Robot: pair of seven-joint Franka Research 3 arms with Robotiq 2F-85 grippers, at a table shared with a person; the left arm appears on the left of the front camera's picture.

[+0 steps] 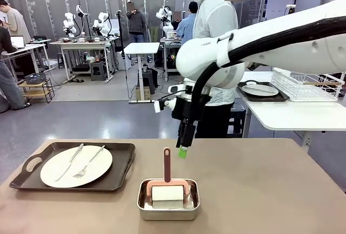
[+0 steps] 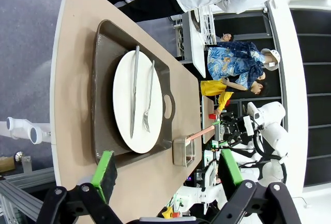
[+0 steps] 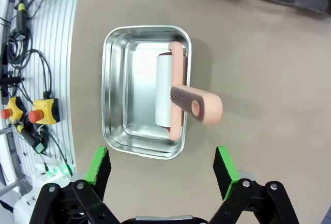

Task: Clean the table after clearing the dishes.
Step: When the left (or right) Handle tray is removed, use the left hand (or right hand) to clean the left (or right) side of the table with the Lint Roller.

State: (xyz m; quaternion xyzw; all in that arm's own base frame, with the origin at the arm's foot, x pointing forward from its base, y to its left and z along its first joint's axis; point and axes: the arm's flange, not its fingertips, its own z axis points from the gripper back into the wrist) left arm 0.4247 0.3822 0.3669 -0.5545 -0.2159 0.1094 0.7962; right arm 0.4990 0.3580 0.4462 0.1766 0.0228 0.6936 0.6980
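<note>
One round white plate (image 1: 97,172), fork (image 1: 92,158) and knife (image 1: 70,162) parallel on it, tines toward robot; brown tray (image 1: 121,161) beneath, long axis left-right, on table (image 1: 259,191), left side. Left gripper (image 2: 168,171), right gripper (image 3: 163,167): fingers apart, empty.

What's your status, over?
Left gripper, right gripper open, empty. Right hovers over pink roller in steel pan. Plate, fork, knife on brown tray, uncleared. Nothing blocking roller.

Plate (image 1: 76,166) sits on tray (image 1: 124,162), left of pan (image 1: 168,213) holding roller (image 1: 167,193).
</note>
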